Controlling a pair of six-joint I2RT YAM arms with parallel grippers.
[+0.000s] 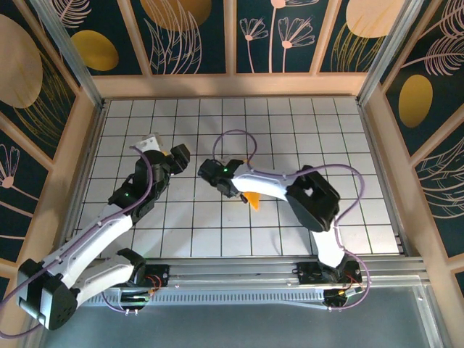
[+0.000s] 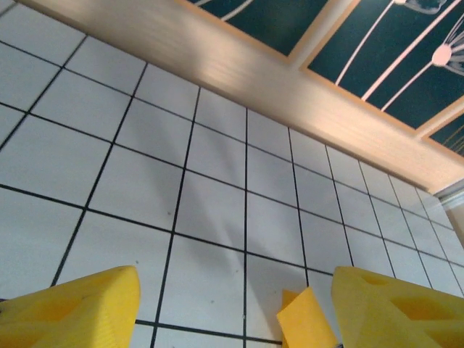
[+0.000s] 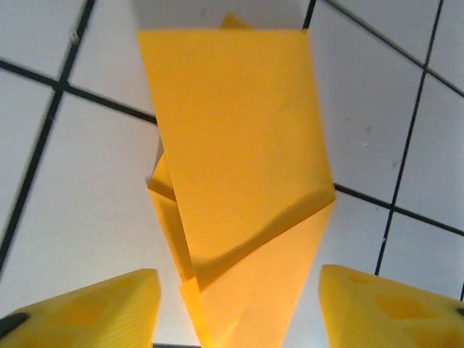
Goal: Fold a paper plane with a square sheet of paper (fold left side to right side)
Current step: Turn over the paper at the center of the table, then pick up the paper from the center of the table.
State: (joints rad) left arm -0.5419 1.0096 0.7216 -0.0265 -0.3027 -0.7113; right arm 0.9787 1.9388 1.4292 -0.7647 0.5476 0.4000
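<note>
The paper plane [image 3: 239, 145] is light, thin, springy. Your right gripper [image 3: 235, 293] and left gripper [image 2: 235, 293] both stand released, jaws apart. Pinch gently across its stacked folds.

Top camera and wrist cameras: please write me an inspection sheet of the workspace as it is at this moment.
Surface: white tiled table, black grid lines.
Job's things: orange paper, folded into a narrow pointed shape, lying on the table.
Clutter: nothing seen.
Grippers: left gripper open, holding nothing; right gripper open, one finger each side of the paper, not touching it.
Cables: purple cables loop along both arms.
Surroundings: wooden-framed walls with dark flower panels.
</note>
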